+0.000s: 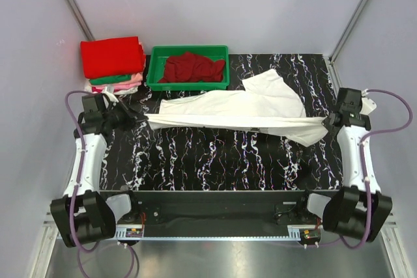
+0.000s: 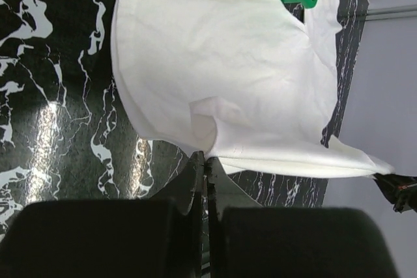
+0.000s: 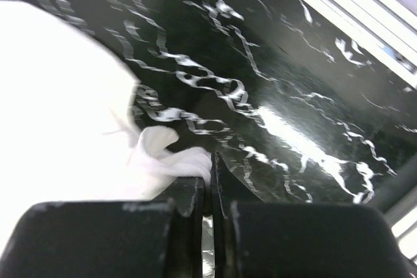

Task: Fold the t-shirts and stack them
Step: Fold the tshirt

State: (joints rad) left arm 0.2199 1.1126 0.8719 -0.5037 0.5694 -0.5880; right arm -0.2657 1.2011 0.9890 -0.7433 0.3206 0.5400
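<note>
A white t-shirt (image 1: 241,112) lies drawn out in a long band across the middle of the black, white-veined table (image 1: 215,161), with its near edge pulled straight between 2 grippers. The rest of the cloth spreads back toward the far side, and 1 sleeve reaches up near the right end of a green tray (image 1: 189,85).

The left gripper (image 1: 142,117) is clamped on the shirt's left end. In the left wrist view its fingers (image 2: 193,183) are pressed together, with the hem caught at their tips. The right gripper (image 1: 328,120) is clenched on the shirt's right end, and in the right wrist view a small bunch of white cloth sits pinched at the tips of its fingers (image 3: 225,183). Past that grip, a loose flap of the shirt droops onto the table.

The green tray stands at the back of the table and holds a crumpled dark red cloth (image 1: 192,68). Just left of the tray, in the back left corner, sits a folded stack (image 1: 112,63) with a bright red shirt on top and green and pink layers showing beneath it.
</note>
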